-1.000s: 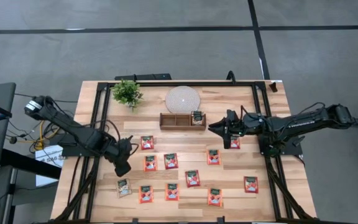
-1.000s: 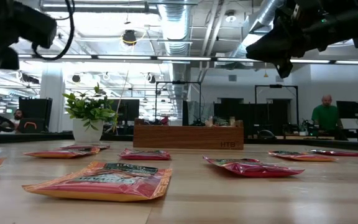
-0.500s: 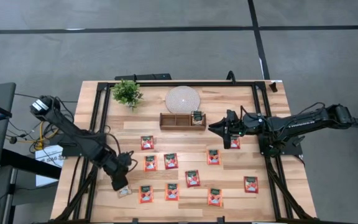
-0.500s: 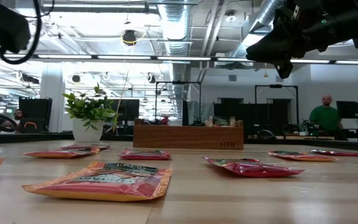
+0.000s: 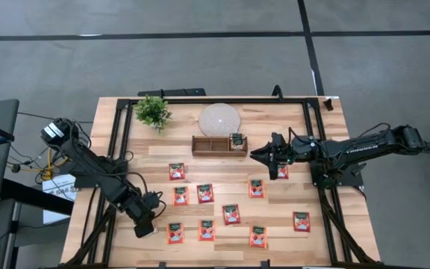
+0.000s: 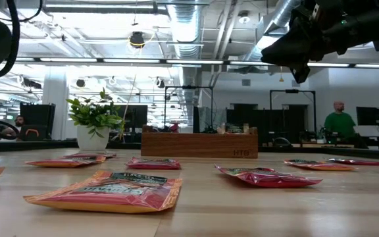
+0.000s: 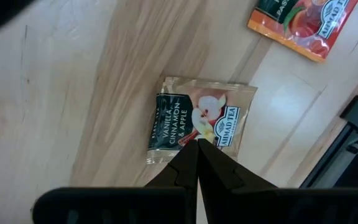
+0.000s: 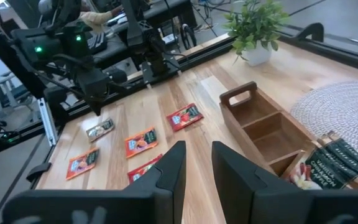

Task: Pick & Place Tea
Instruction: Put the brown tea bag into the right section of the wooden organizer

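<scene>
Tea sachet [image 7: 199, 120], flat glossy beige square on wood grain; left tool [image 7: 197, 147] closed, empty, above it.

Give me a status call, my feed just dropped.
Left gripper shut, empty, poised over the beige tea sachet near the table's front left. Right gripper open, empty, waiting by the wooden tray. Nothing in the way.

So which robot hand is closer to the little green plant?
The left. The left gripper is down at the table's front left, well below the potted plant; the right gripper hovers further away, across the table beyond the wooden tray.
</scene>
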You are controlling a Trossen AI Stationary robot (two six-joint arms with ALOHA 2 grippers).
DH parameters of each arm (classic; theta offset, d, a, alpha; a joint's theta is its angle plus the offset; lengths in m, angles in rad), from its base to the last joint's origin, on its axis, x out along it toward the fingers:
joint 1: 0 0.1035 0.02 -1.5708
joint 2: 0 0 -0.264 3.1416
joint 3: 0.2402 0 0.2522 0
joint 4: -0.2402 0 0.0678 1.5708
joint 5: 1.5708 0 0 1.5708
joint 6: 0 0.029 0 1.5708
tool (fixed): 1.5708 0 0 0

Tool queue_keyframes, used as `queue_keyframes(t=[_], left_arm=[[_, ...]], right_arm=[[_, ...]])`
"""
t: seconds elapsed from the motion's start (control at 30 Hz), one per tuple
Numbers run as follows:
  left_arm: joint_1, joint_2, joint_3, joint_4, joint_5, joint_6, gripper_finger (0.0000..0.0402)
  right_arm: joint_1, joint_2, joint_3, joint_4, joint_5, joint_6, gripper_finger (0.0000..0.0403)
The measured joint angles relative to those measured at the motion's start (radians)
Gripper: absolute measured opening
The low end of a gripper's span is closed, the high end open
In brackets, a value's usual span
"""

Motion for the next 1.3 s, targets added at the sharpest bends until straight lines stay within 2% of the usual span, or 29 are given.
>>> queue_keyframes(t=[0.47, 0.87, 1.3], left_arm=[[-0.013, 0.0, 0.0, -0.014, -0.082, 0.001, 0.0004], [-0.013, 0.0, -0.063, 0.027, -0.095, -0.014, 0.0111], [-0.013, 0.0, -0.074, 0.066, -0.056, -0.014, 0.0122]], right_arm=[[0.0, 0.0, 0.0, 0.0, -0.02, 0.0, 0.0071], [0.0, 0.0, 0.0, 0.001, -0.02, -0.002, 0.0071], [0.0, 0.0, 0.0, 0.001, -0.02, -0.002, 0.0071]])
